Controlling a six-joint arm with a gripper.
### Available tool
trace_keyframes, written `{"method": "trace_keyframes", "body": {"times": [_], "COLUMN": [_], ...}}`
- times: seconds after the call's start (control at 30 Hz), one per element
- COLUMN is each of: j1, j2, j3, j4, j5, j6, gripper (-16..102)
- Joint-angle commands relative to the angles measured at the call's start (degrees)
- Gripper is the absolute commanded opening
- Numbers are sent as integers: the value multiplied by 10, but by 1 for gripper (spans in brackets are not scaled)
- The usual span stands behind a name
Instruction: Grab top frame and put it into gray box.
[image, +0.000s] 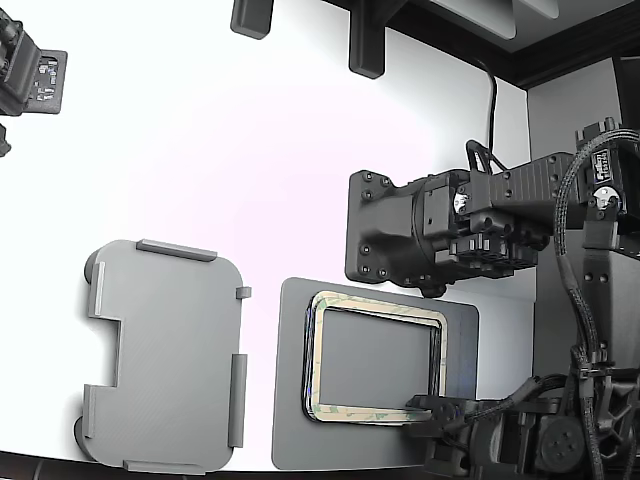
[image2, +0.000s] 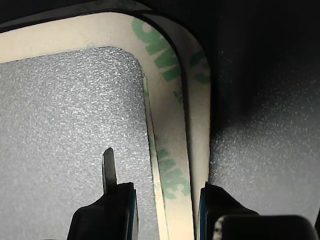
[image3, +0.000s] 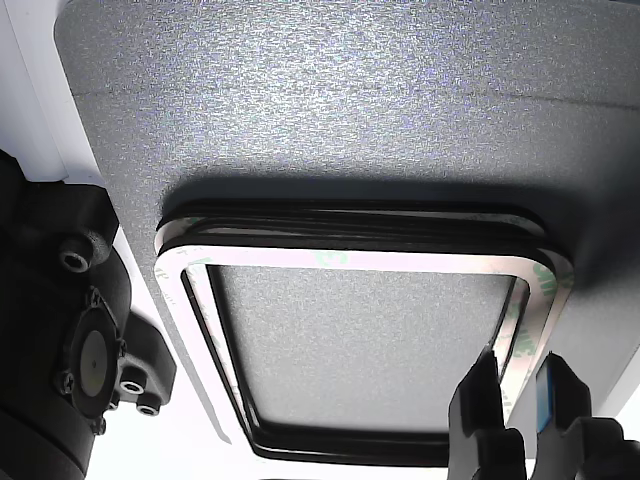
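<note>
**On the mat: frame straddled, not yet lifted**

On the dark mat, at the exterior view's right, the frame lies flat on a stack of dark rings. The hand is spread, one finger inside the frame's hollow and one outside its rail, so the grasp looks imminent. Lifting and carrying remain. The box sits well apart at the left, holding nothing.
</note>
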Motion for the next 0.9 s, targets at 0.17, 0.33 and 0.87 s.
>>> {"method": "trace_keyframes", "body": {"times": [0.17, 0.33, 0.87], "j1": [-6, -6, -6], "j2": [20, 22, 24], "j3": [3, 6, 12], "j4": [-16, -22, -45], "j5": [5, 5, 17], "j6": [-4, -5, -9], "gripper": [44, 43, -11]}}
